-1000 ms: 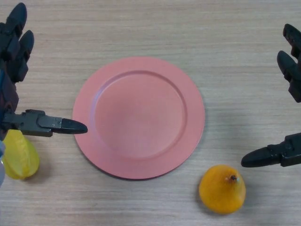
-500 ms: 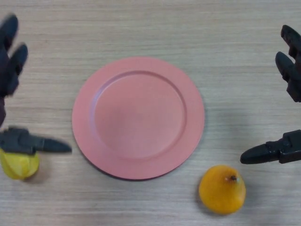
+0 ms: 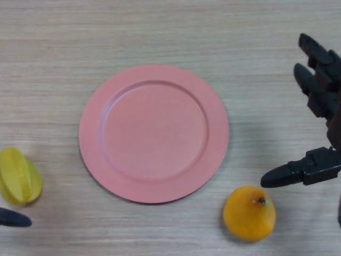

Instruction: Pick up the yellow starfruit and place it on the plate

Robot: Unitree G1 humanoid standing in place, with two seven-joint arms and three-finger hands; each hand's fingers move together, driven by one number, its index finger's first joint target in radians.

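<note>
**Starfruit on the table at my left, plate bare**

From the head camera I look straight down on a pale wood-grain table [image 3: 160, 32]. The pink plate [image 3: 154, 133] sits in the middle of my view with nothing on it. The yellow starfruit [image 3: 18, 176] lies on the table near the left edge of the frame, well apart from the plate's rim and a little below its centre line. It rests on its side with its ridges running roughly top to bottom.

Of my left hand [image 3: 13, 217] I see only a dark tip poking in at the bottom left corner, just below the starfruit and not touching it as far as I can make out. That is too little for me to tell how the fingers are set.

My right hand [image 3: 319, 96] comes in from the right edge. Its two thick fingers [image 3: 311, 50] reach up and to the left, straight and spread apart, while the thumb [image 3: 290, 175] points left lower down, leaving a wide gap between them. It grips nothing.

An orange fruit [image 3: 249, 213] with a small dark stem spot on top sits on the table at lower right, just below the thumb tip and near the plate's lower right rim, clear of both.
</note>
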